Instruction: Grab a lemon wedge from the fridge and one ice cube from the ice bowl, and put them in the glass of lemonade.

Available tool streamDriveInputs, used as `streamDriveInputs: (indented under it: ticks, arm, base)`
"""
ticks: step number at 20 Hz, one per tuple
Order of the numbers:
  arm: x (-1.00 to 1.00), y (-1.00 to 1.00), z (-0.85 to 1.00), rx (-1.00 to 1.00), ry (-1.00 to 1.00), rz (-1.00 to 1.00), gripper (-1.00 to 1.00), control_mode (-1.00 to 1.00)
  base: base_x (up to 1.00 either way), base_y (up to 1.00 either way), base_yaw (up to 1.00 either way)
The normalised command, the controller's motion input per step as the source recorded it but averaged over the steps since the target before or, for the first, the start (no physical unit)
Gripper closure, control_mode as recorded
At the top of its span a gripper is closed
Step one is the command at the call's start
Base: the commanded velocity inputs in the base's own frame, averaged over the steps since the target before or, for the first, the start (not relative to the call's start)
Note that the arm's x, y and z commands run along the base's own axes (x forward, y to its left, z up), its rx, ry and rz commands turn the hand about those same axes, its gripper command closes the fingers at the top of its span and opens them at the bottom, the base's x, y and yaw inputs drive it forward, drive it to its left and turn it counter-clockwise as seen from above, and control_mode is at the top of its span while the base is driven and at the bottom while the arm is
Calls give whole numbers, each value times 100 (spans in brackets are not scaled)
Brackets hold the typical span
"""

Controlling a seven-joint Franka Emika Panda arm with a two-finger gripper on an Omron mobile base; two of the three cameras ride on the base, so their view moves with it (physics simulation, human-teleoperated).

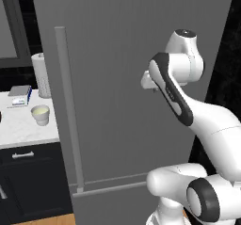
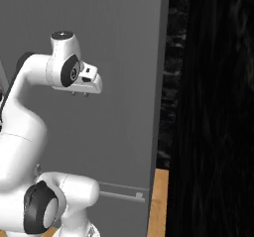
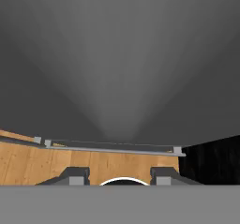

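At far left in the left base view, on the pale stone counter (image 1: 19,125): a small off-white cup (image 1: 40,114) of pale yellow liquid, with a blue-edged box (image 1: 20,96) behind it and a white paper towel roll (image 1: 41,75) against the dark wall. Below, dark cabinet drawers (image 1: 28,172). Further right, filling the middle, the grey fridge (image 1: 127,68) with door shut and a long upright bar handle (image 1: 69,111) near its left edge. Right of that, the white arm bent toward the door, wrist close to the grey panel.

From the right base view: the same grey door behind the arm, a strip of wooden floor (image 2: 158,201) at the door's lower right corner, and black wall beyond. Hand pointing down in front of the door, just apart from it.

In the hand view: grey door face running down to a thin horizontal bar (image 3: 112,147) at its base, wooden floor beneath, black at right. End effector (image 3: 117,175) with two dark fingertips (image 3: 75,175) set apart, nothing between them, partly open. Cup well off to the left of the end effector, on the counter beyond the fridge handle; fridge door directly before the end effector, not touched.
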Motion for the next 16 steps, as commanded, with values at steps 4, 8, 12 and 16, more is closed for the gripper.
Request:
streamDriveInputs:
  ticks: [4,8,12,16]
  arm:
    - [-50,-22,-3,7,-2,-7,-100,-100]
    - [-94,-16,-34,14,0,-14,-100,-100]
    - [-79,4,-55,-2,0,-3,-100,-100]
    - [-22,0,-13,-1,4,1,-100,-100]
  base:
    - [0,0,0]
    - [0,0,0]
    - [0,0,0]
    - [0,0,0]
